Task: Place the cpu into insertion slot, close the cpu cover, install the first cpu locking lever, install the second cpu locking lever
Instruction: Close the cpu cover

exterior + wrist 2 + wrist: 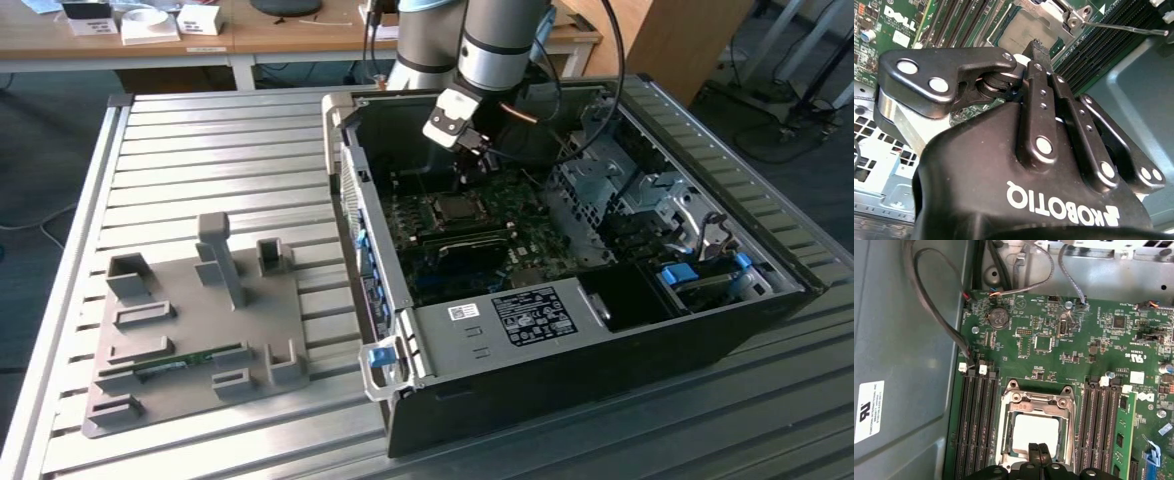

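pale silver-grey cpu (1036, 432) sat flat in the socket on the green board (1094, 330). it was square, with a plain, bright top. cover (1035, 401), a silvery metal frame with an open centre, appeared to lie down around it, and the cpu showed through the opening. dark slots (979, 430) ran along both sides of the socket.

gripper (1039, 449) hung right over the cpu's edge, fingertips pressed together with nothing between them. whether the tips touched the chip: could not tell.

hidden or unclear: in the first wrist view the fingertips covered one edge of the cpu and cover. in the second wrist view the gripper (1037, 48) body blocked most of the socket, leaving a corner of the cpu (1021, 32) visible past it. a thin metal rod (1126, 27) ran out from the cover's corner; latched or free, could not tell. in the exterior view the gripper (466, 158) reached into the open case (534, 370), and the socket there was too small to read.
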`<state>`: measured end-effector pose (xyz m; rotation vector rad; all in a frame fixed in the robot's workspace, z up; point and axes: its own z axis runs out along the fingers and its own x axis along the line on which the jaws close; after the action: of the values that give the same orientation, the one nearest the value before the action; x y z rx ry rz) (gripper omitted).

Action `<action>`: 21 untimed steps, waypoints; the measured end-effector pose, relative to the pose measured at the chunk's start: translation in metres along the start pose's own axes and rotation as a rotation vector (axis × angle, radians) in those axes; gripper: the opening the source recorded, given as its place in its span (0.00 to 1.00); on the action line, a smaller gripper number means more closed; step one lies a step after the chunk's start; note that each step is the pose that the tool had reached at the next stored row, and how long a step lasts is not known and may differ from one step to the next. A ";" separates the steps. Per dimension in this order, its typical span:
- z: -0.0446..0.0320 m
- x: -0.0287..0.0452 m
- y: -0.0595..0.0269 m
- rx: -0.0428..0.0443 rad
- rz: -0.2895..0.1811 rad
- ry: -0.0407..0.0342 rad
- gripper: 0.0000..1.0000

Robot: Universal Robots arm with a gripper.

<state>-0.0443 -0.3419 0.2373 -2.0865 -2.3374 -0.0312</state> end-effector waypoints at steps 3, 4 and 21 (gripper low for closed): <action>0.0000 0.0000 0.0000 0.0006 -0.030 0.0003 0.11; 0.0000 0.0000 0.0000 0.0008 -0.041 0.0003 0.11; 0.0000 0.0000 0.0000 0.0057 -0.289 0.0026 0.11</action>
<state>-0.0443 -0.3419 0.2373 -1.7271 -2.6109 -0.0288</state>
